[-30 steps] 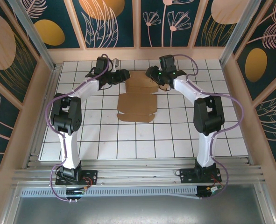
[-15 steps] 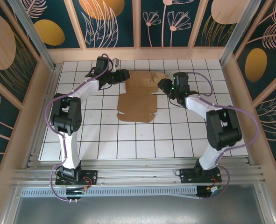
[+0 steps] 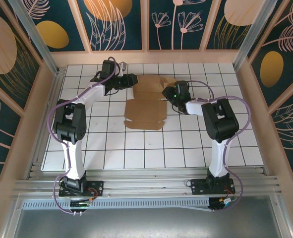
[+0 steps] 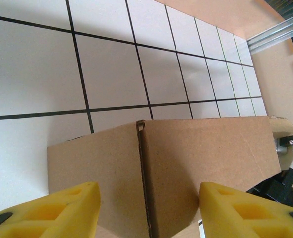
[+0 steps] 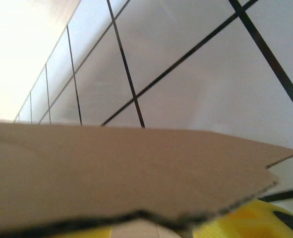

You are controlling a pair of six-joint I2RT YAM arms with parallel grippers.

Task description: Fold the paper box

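Brown die-cut cardboard, the paper box (image 3: 145, 110) lies unfolded at far centre of the white, black-gridded table (image 3: 136, 148), ringed by teal leaf-patterned walls (image 3: 119, 29). At its far-left edge the left gripper (image 3: 131, 79) holds yellow fingers (image 4: 67, 203) half open. At its right edge a blurred flap hides the right gripper (image 3: 167, 92), so I cannot tell its spread.

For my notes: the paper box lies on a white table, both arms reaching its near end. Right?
No: the top external view shows the left arm and right arm reaching the far end of the paper box, on the white table.
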